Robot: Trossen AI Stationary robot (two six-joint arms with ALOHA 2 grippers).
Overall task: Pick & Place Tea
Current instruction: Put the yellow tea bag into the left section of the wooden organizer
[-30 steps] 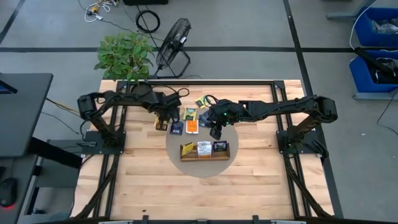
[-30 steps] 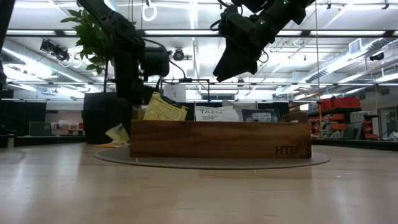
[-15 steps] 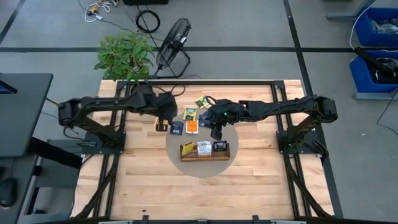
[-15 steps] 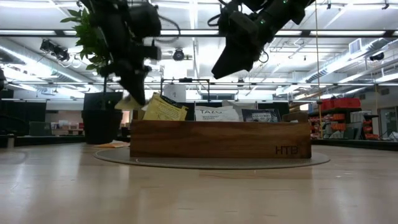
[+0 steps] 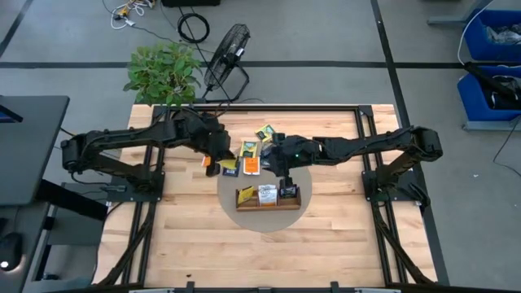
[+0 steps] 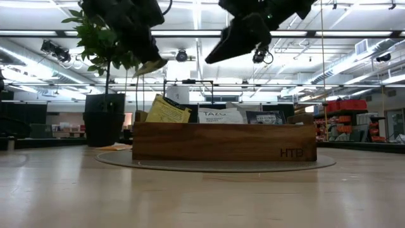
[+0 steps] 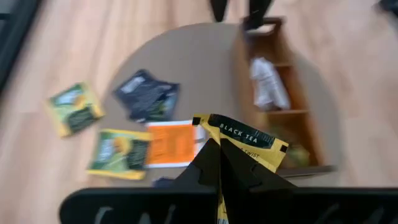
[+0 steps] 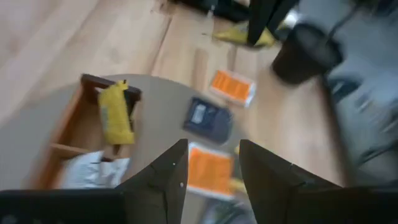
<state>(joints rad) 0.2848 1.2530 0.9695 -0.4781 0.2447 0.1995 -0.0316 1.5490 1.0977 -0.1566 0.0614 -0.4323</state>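
Note:
My left gripper is shut on a yellow tea packet printed BLACK TEA, well above the table and left of the wooden tray. In the low view the packet hangs at the gripper's tip. My right gripper stands open over the tray's far side with nothing between its fingers. The tray holds a yellow, a white and a dark packet, standing on edge. More tea lies flat on the round mat: orange, yellow-green, dark. My left gripper pinches the yellow packet by one corner between its two shut fingers. The fingers slant down from the table's left and far side. The packet is lifted clear of the table and sticks out flat beyond the fingertips, tilted.
A grey round mat lies under the tray and the loose packets. Another green-yellow packet lies near the far edge. A potted plant and a fan stand beyond the table's far edge. Bare wood lies toward the near edge.
My left gripper has risen from the table with the yellow packet, which is now lifted clear, and has tipped from pointing steeply down to a shallower slant, shifting a little toward the tray. My right gripper has rolled about its own line while staying over the tray.

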